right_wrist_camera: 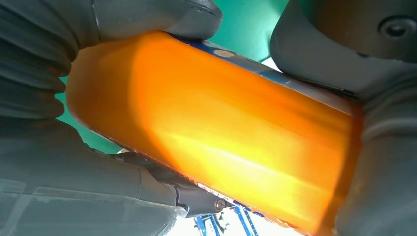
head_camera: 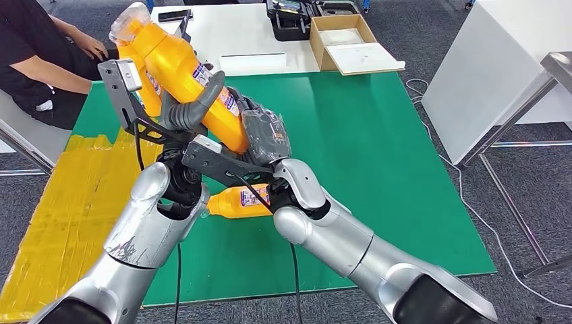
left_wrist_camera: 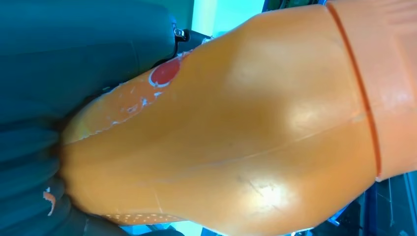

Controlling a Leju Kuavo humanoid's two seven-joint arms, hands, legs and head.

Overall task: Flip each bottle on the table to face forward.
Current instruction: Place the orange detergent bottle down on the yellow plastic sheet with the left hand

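1. Head view: both hands are up over the green table, wrapped around one big orange bottle. It's tilted, with the clear cap end pointing up and far-left and the base end down toward the middle.
2. The left hand grips the bottle around its middle, thick grey thumb lying across the labelled side. The right hand holds the lower end, just right of the left hand, dark fingers curled round it.
3. Left wrist view has the bottle's orange body pressed right up against the left hand, with a scuffed label edge and a red dot showing.
4. Right wrist view: same bottle clamped between the grey thumb and the fingers of the right hand.
5. A second orange bottle lies on its side on the table, near edge, below both hands and apart from them.
6. Far side: an open cardboard box and a person's arm at far left.
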